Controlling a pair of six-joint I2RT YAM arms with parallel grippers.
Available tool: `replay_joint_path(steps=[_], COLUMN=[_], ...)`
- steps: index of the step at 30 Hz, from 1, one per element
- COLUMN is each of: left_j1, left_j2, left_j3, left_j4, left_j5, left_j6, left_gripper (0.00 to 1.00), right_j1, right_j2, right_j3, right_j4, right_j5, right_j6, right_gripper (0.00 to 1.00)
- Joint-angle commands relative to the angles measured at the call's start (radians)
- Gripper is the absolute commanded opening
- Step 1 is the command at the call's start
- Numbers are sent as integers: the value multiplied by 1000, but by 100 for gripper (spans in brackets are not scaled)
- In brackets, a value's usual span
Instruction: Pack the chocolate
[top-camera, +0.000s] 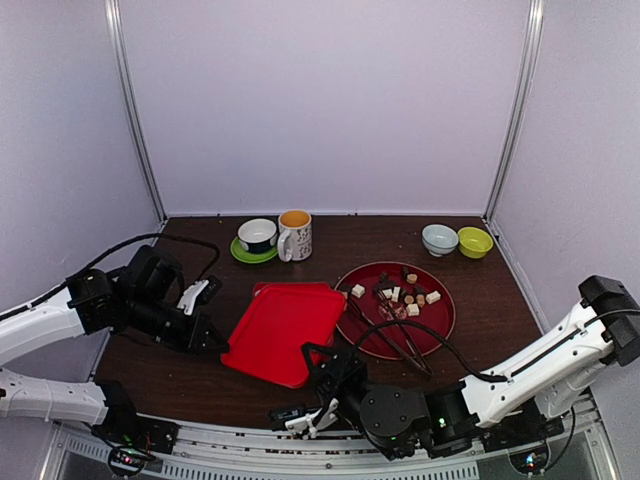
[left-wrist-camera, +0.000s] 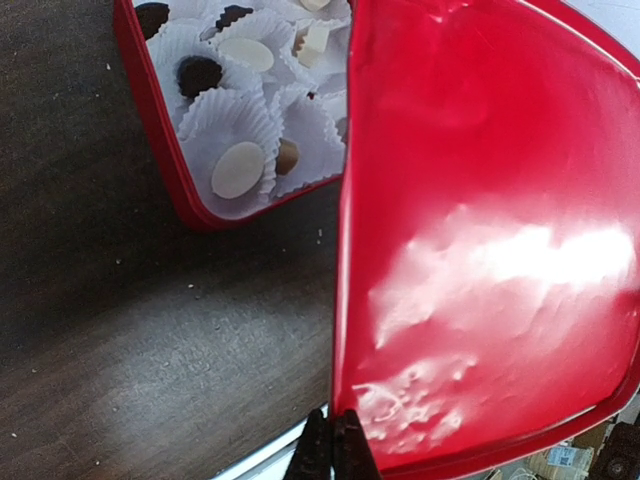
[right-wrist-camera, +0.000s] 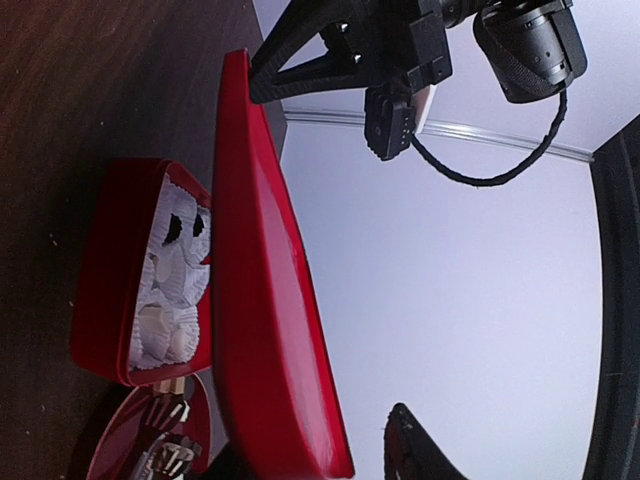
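Pale lilac walls (top-camera: 320, 100) box in a dark wood-grain table (top-camera: 500, 300); on it a red lid (top-camera: 285, 325) tilts over a red box (left-wrist-camera: 150, 110) of white paper cups (left-wrist-camera: 225, 120), beside a round red plate (top-camera: 443, 325) with tongs (top-camera: 398, 338). Chocolate (top-camera: 405, 295): small dark brown, tan and cream cubes and rounds, loose on the plate, some in the box's cups under the lid, apart from both jaws. Left gripper (top-camera: 215, 343) closed, pinching the lid's edge; right gripper (top-camera: 322, 362) jaws apart at the lid's near corner, the one finger (right-wrist-camera: 405, 445) in view not touching it.
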Motion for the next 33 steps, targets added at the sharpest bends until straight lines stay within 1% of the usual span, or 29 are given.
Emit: replay_joint_path(steps=[1, 3, 6, 12, 14, 15, 17, 21, 23, 25, 27, 29, 31, 33], left_j1=[-7, -7, -7, -7, -7, -7, -7, -7, -7, -7, -7, -7, -7, -7], left_j2=[-14, -13, -9, -13, -18, -23, -37, -93, -149, -209, -281, -352, -406, -448], left_j3=[38, 38, 39, 45, 49, 54, 60, 94, 113, 136, 149, 163, 183, 191], left_j4=[67, 67, 67, 69, 71, 72, 83, 97, 98, 98, 99, 95, 92, 104], left_j5=[21, 21, 18, 13, 12, 11, 15, -6, -38, -77, -129, -179, -207, -209], left_j6=[21, 21, 26, 30, 30, 28, 23, 13, 15, 33, 54, 74, 101, 132], left_gripper=[0, 0, 0, 0, 8, 16, 26, 61, 75, 81, 88, 92, 94, 95], right_j1=[2, 2, 2, 2, 1, 1, 0, 0, -2, -3, -11, -27, -52, -84], right_j2=[-14, -17, -17, -18, -20, -20, -24, -41, -63, -95, -133, -172, -207, -239], right_j3=[24, 27, 33, 37, 38, 39, 40, 49, 60, 83, 120, 162, 199, 229], right_j4=[-78, -86, -103, -118, -127, -131, -142, -169, -203, -265, -367, -508, -604, -664], right_j5=[-17, -19, -27, -35, -37, -38, -41, -40, -46, -66, -107, -175, -233, -282], right_j6=[59, 66, 78, 86, 91, 96, 107, 134, 167, 228, 319, 430, 541, 661], right_gripper=[31, 22, 13, 3, 0, 0, 0, 0, 0, 0, 0, 0, 0, 0])
